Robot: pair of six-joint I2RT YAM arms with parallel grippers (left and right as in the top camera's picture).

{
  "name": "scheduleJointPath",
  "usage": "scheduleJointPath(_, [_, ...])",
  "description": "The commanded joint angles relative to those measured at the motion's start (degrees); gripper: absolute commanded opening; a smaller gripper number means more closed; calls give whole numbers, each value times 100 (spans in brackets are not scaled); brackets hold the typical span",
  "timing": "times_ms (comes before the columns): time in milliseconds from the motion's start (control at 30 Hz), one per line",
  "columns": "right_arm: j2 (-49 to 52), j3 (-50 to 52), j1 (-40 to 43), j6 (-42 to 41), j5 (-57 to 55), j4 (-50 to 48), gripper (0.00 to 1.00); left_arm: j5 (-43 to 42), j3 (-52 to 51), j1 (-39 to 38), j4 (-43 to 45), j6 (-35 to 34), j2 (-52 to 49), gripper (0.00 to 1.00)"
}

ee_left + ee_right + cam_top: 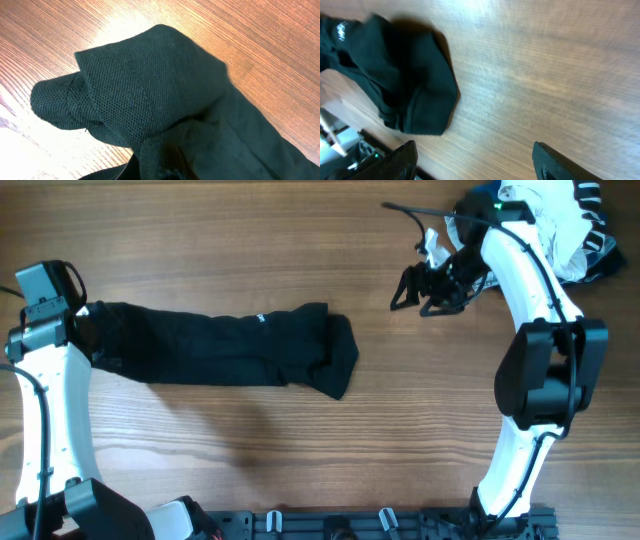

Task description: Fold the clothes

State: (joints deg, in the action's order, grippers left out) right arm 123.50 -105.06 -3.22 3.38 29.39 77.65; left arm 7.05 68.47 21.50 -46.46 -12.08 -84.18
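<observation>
The black garment [230, 345] lies as a long folded strip across the left half of the wooden table, with a tiny white mark [259, 319] near its top edge. My left gripper [84, 322] is at the strip's left end. In the left wrist view the black fabric [165, 90] fills about half the frame and covers the jaws, rising toward the camera as if pinched. My right gripper [418, 292] is open and empty, up at the back right, well apart from the garment. The right wrist view shows its spread fingers [475, 167] over bare wood and the garment's right end [405, 85].
A pile of white, striped and blue clothes [585, 225] sits at the table's back right corner, behind the right arm. A black rail with clips [380, 525] runs along the front edge. Bare wood [420, 400] lies between the garment and the right arm.
</observation>
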Motion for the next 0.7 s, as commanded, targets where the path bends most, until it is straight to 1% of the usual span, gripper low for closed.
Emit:
scheduleJointPath(0, [-114, 761, -297, 315, 634, -396, 72, -129, 22, 11, 7, 138, -9, 4])
scheduleJointPath(100, [-111, 1322, -870, 236, 625, -1198, 72, -164, 22, 11, 4, 138, -9, 4])
scheduleJointPath(167, [-111, 1604, -1263, -232, 334, -1779, 72, -164, 22, 11, -15, 138, -9, 4])
scheduleJointPath(300, [-109, 2035, -1930, -525, -273, -2385, 73, -164, 22, 11, -35, 138, -9, 4])
scheduleJointPath(367, [-109, 2153, -2162, -833, -879, -2428, 72, -175, 22, 11, -63, 136, -9, 4])
scheduleJointPath(400, [-109, 2155, -2205, -946, -1141, -2415, 67, -205, 22, 11, -87, 136, -9, 4])
scheduleJointPath(433, [-109, 2155, -2210, -1086, -1300, -2420, 53, -205, 22, 11, -96, 138, -9, 4])
scheduleJointPath(500, [-109, 2157, -2194, -1493, -1729, -2435, 13, -205, 22, 11, -103, 138, -9, 4])
scheduleJointPath(533, [-109, 2155, -2188, -1631, -1978, -2446, 4, -205, 22, 11, -120, 138, -9, 4])
scheduleJointPath(567, [-109, 2155, -2153, -1709, -2218, -2481, 4, -205, 22, 11, -142, 138, -9, 4])
scheduleJointPath(633, [-111, 2146, -1954, -1620, -2256, -2702, 4, -205, 22, 11, -214, 138, -9, 4])
scheduleJointPath(667, [-111, 2100, -1803, -1449, -2170, -2798, 4, -208, 22, 11, -271, 138, -9, 4])
